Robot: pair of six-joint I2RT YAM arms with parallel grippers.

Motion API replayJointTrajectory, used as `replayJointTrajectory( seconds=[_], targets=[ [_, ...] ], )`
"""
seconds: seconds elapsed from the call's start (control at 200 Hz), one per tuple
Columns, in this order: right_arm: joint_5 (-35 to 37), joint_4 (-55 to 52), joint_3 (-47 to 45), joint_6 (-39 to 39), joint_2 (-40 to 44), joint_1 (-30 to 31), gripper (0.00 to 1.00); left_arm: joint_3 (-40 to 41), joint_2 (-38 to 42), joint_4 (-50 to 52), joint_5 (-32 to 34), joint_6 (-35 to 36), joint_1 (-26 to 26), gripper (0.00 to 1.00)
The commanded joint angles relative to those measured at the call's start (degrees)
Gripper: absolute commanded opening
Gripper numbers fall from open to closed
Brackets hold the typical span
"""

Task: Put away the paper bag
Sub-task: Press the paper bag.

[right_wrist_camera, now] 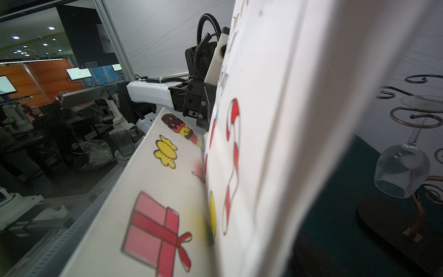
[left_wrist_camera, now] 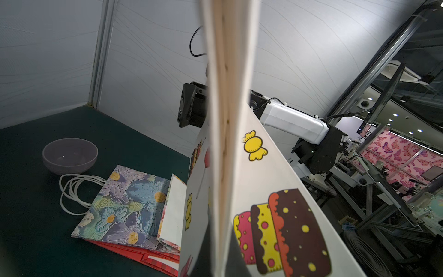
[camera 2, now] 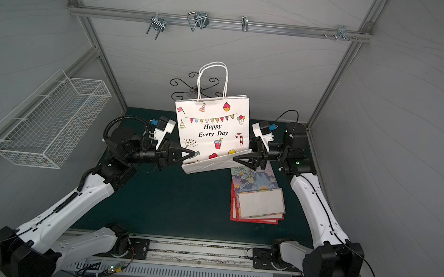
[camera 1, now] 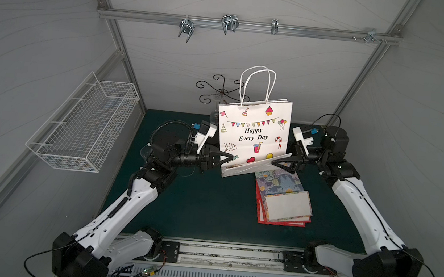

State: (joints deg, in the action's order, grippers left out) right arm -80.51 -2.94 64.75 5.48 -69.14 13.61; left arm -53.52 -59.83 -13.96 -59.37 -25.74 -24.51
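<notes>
The left arm (camera 1: 138,192) and right arm (camera 1: 359,202) are wearing white moulded shells on their long links, with blocky black housings bulging at every joint. A ribbed black conduit (camera 1: 174,121) is arching behind the left wrist. Black triangular fingers are tapering to points on the left hand (camera 1: 230,157) and right hand (camera 1: 274,162), each backed by a white camera mount (camera 1: 205,136) carrying a blue connector (camera 1: 196,126).

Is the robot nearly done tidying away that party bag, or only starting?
About midway, I'd guess. Done: the white paper bag is up on end, near the stack of flat bags. In hand: the left claw pinches its lower edge; the right claw is at the opposite edge, grip unclear. Left: it hasn't reached any storage spot, perhaps the wire basket or the hooks.
</notes>
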Motion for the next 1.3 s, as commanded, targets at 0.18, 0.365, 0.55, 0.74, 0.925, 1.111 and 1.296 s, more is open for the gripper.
replayJointTrajectory(
  seconds=[0.18,0.365,0.55,0.74,0.925,1.111,1.296],
  targets=[
    [-3.7,0.7,3.2,-2.4,-0.9,1.4,0.48,-0.3,0.4,-1.6,-0.3,0.4,-0.7,0.0],
    [-4.2,0.6,4.0,-2.8,-1.1,1.7,0.34,-0.3,0.3,0.2,1.0,2.0,-0.8,0.0],
    [-5.1,0.6,4.1,-3.1,-1.0,1.6,0.17,-0.4,1.1,1.9,4.8,4.9,-0.8,0.03],
    [-6.0,0.6,4.2,-2.9,-1.2,1.8,0.0,-0.7,2.2,3.5,10.4,8.3,-0.8,0.22],
    [-5.6,-1.1,4.6,-1.1,-1.1,1.7,0.0,0.1,6.6,5.6,27.9,14.6,-0.8,0.6],
    [-3.1,-1.7,5.1,0.0,-0.7,1.0,0.0,3.5,13.9,8.4,48.3,18.6,-0.6,0.85],
    [-0.6,-2.4,5.9,0.9,-1.0,0.9,0.0,6.8,18.9,11.4,37.6,17.6,-0.4,0.89]
  ],
)
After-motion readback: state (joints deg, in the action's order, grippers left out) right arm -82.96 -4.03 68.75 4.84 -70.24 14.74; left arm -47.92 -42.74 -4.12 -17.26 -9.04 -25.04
